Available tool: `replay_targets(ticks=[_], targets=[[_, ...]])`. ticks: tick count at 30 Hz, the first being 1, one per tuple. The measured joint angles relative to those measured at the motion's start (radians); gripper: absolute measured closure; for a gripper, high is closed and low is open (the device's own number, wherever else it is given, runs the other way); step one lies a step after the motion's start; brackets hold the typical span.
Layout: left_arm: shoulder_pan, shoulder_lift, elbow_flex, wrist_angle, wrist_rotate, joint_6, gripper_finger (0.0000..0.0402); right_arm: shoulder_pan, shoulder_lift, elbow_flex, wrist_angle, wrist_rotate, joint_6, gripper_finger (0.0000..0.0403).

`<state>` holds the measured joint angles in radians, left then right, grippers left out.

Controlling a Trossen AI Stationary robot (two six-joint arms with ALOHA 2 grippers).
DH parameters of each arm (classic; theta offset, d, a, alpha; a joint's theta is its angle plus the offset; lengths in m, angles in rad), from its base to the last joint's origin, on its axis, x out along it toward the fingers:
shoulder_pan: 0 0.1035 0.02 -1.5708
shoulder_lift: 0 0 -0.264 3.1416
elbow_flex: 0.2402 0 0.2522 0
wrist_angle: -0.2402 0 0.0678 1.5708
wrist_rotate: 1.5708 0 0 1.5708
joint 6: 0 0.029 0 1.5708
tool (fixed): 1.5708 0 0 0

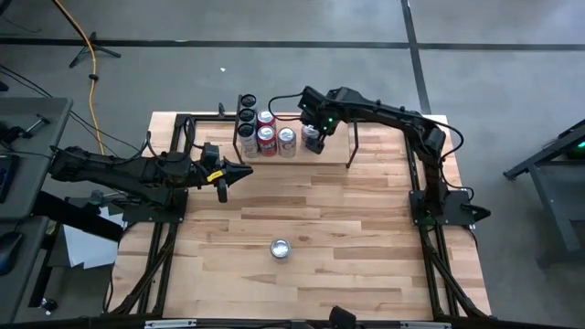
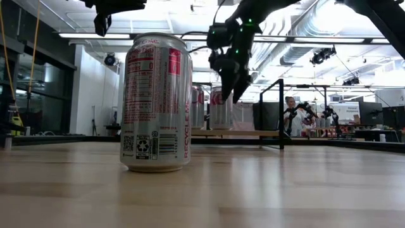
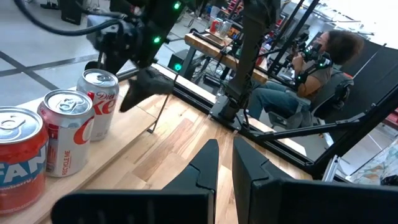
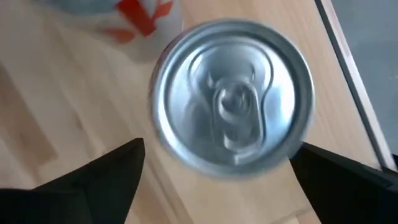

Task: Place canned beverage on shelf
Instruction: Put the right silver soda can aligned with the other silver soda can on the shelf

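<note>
Cans are what I follow here, from the left side to the right. My left gripper (image 1: 245, 172) hangs above the tabletop (image 1: 366, 228) near its left edge, with the fingers pressed together and nothing between them; it points toward the middle. Next comes the shelf (image 1: 334, 146), which stands along the far edge of the tabletop. On its left end I see three black-topped cans (image 1: 247, 114) and a row of red and silver cans (image 1: 266, 139) close together. One lone can (image 1: 281, 249) stands upright on the tabletop itself, near the front edge and about midway between the side edges, well apart from the shelf.

At the right end of the row on the shelf there is a silver can (image 1: 312, 137), upright, just beside a red and white can (image 1: 287, 141). My right gripper (image 1: 313, 126) is directly above this silver can. In the right wrist view its fingers (image 4: 99, 180) stand wide apart on both sides of the can top, and I see a gap between each finger and the can, so they do not clamp it. The right arm reaches over from the right edge of the tabletop.
</note>
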<state>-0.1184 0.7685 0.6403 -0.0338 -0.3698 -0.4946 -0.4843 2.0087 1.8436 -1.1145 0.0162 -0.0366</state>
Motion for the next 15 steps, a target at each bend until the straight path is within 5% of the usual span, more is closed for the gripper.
replay_targets(ticks=[9,15], targets=[[0.0,0.0,0.0,0.0,0.0,0.0,0.0399,0.0,-0.003,0.188,-0.275,-0.001,-0.042,0.0022],[0.0,0.0,0.0,0.0,0.0,0.0,0.0398,0.037,-0.087,0.121,-0.247,-0.003,0.018,0.0022]])
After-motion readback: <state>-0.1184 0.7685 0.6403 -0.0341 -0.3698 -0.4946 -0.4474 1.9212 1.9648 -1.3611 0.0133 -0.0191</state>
